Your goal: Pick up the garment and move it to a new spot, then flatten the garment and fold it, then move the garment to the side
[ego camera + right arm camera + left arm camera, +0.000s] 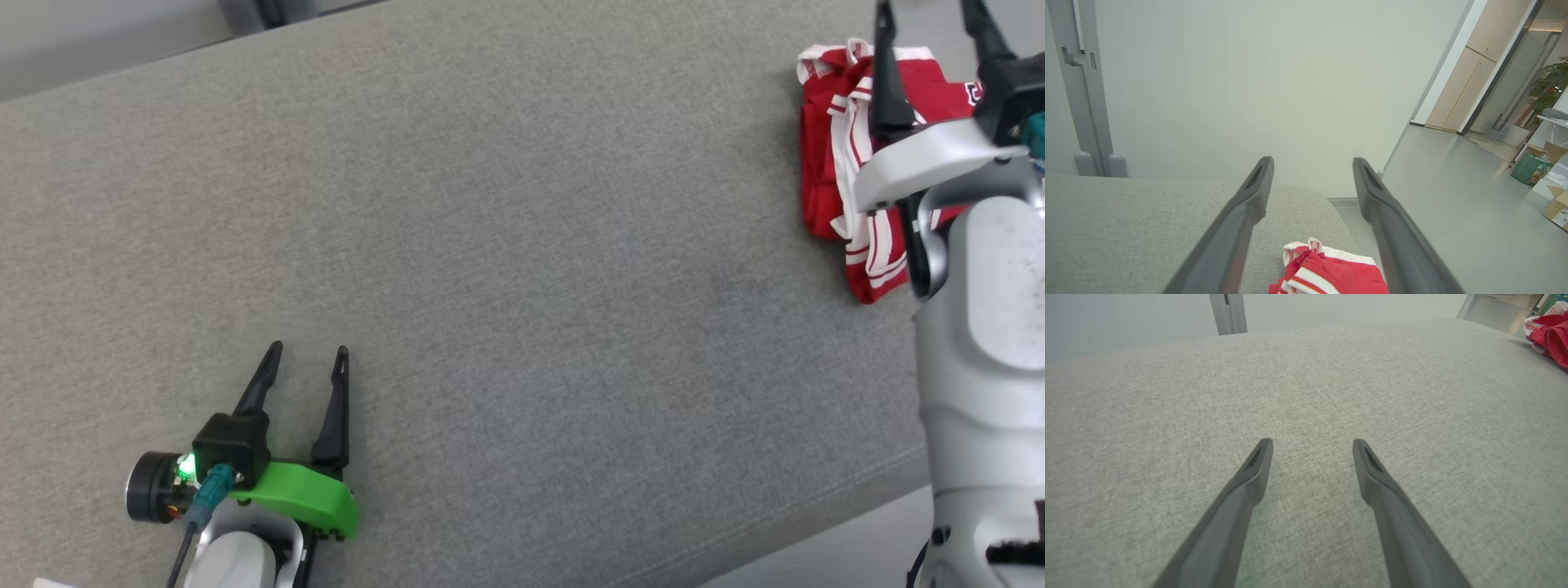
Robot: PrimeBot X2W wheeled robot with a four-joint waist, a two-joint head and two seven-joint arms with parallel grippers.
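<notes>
The garment (849,155) is red with white stripes and lies folded into a compact bundle at the far right of the grey fabric surface (522,245). Above it hovers my right gripper (931,16), open and holding nothing, its forearm covering the bundle's right part. In the right wrist view the garment (1327,271) lies below and between the fingers (1249,200). My left gripper (309,353) rests open near the front left of the surface, far from the garment. The left wrist view shows the garment (1549,337) at the far right edge.
The surface's right end (1343,228) lies just beyond the garment, with bare floor (1453,196) past it. A grey post (1086,102) stands against the wall behind. Cardboard boxes (1555,204) and a green bag (1527,171) stand far off on the floor.
</notes>
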